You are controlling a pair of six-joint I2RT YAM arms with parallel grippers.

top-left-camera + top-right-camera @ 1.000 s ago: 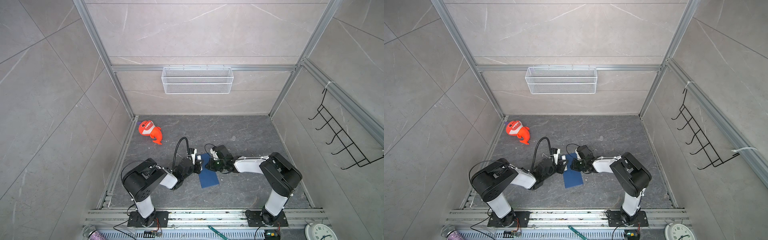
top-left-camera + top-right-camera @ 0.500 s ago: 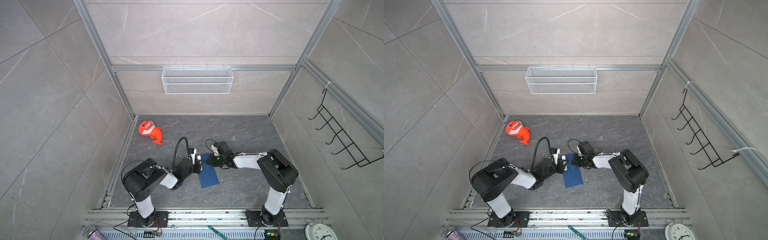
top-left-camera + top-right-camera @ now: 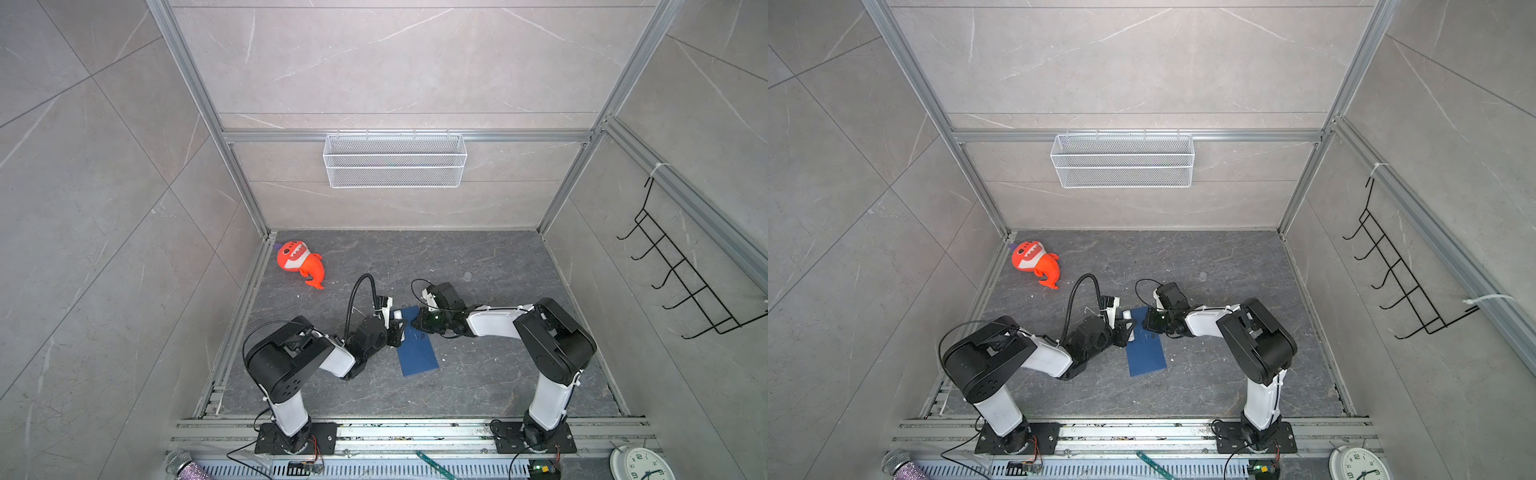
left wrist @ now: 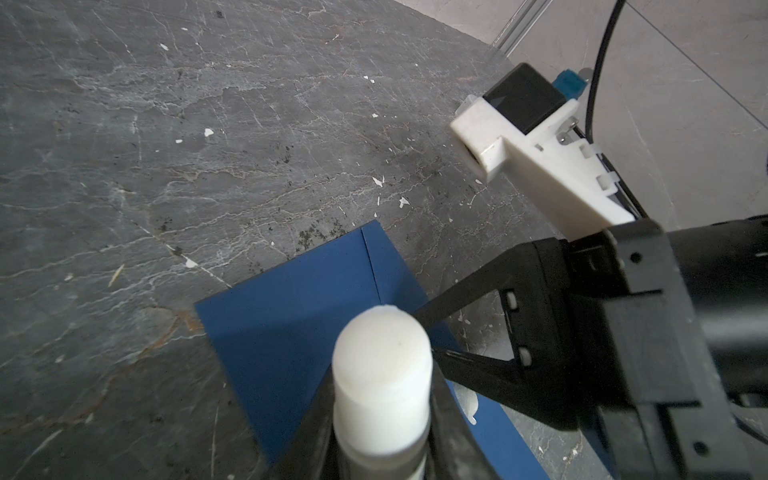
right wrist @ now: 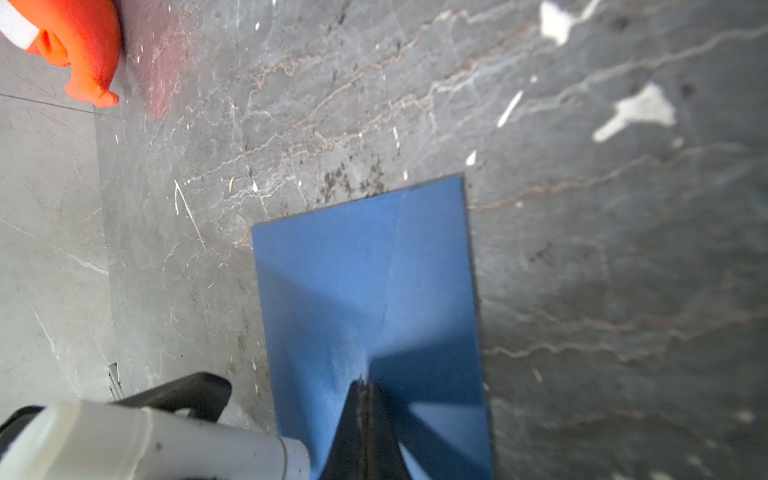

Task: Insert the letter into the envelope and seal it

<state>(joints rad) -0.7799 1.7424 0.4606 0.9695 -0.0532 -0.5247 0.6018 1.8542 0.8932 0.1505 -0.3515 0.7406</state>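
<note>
Envelope (image 3: pixel 417 353) lies flat on the floor (image 3: pixel 478 257) in both top views, stretching toward five o'clock from my right gripper (image 3: pixel 415 325). Left wrist: my left gripper (image 4: pixel 382 419) clamps the glue stick (image 4: pixel 382 357). Right wrist: closed tips rest on the thin, limp paper; I'd pin edges. Letter unseen.

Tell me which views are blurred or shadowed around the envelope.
Right wrist view: the right gripper and the glue stick are out of focus, and a shadow lies on the envelope. Left wrist view: the floor is sharp, the glue stick tip soft. Both top views: sharp, evenly lit.
</note>
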